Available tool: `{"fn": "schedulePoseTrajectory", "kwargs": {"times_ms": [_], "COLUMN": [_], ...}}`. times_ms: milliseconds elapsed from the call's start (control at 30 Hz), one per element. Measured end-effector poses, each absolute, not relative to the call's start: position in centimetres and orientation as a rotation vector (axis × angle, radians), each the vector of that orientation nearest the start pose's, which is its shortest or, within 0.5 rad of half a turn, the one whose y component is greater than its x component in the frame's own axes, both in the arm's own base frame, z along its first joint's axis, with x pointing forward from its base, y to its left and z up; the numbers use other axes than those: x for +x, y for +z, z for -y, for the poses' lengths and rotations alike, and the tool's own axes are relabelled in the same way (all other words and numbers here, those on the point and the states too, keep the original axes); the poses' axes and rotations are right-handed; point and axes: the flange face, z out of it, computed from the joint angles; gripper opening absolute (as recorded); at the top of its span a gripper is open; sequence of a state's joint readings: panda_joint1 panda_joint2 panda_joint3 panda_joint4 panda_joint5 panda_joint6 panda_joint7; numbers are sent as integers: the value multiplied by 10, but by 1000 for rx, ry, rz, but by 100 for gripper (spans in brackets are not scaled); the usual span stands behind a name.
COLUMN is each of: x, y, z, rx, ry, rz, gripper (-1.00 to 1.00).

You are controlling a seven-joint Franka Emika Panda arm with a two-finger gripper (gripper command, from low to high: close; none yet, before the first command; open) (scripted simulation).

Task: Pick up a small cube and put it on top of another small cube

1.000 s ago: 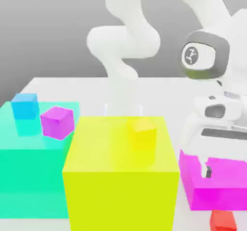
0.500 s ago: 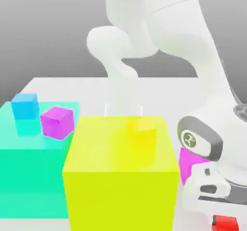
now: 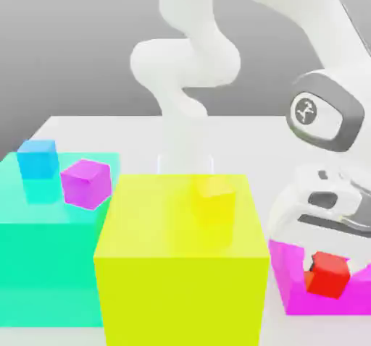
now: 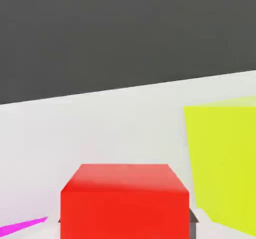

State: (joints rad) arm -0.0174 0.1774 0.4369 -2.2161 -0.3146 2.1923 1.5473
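Simulated tabletop test scene, not a real room: plain white bench point(image 3: 65, 129), flat grey backdrop, flat-shaded coloured blocks like the big yellow block point(image 3: 181, 265) and teal block point(image 3: 43, 258), white robot arm point(image 3: 188, 55).

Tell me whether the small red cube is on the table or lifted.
Lifted: the small red cube hangs in the shut gripper, in front of the magenta block.

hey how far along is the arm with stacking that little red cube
Done: the pick. The gripper is shut on the small red cube, which hangs in front of the big magenta block; the hand view shows the cube right at the fingers.
In hand: carrying it.
Left: setting it on another small cube, such as the purple or yellow one. Neither has anything on it yet.
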Motion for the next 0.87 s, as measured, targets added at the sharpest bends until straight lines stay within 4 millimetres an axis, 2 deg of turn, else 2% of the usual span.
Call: {"fn": "schedulePoseTrajectory", "kwargs": {"times_ms": [233, 467, 567, 633, 733, 767, 867], "x": [473, 443, 432, 430, 431, 430, 430], "y": [363, 430, 449, 447, 409, 396, 396], "z": [-140, -88, -63, -46, -40, -40, -40], "rx": [-3064, -3033, -2996, -2975, -2968, -2967, -2967], "ry": [-15, 49, 43, 17, 6, 5, 5], "rz": [-1410, -1196, -1091, -1037, -1019, -1018, -1018], "gripper": [-100, -100, -100, -100, -100, 100, 100]}}
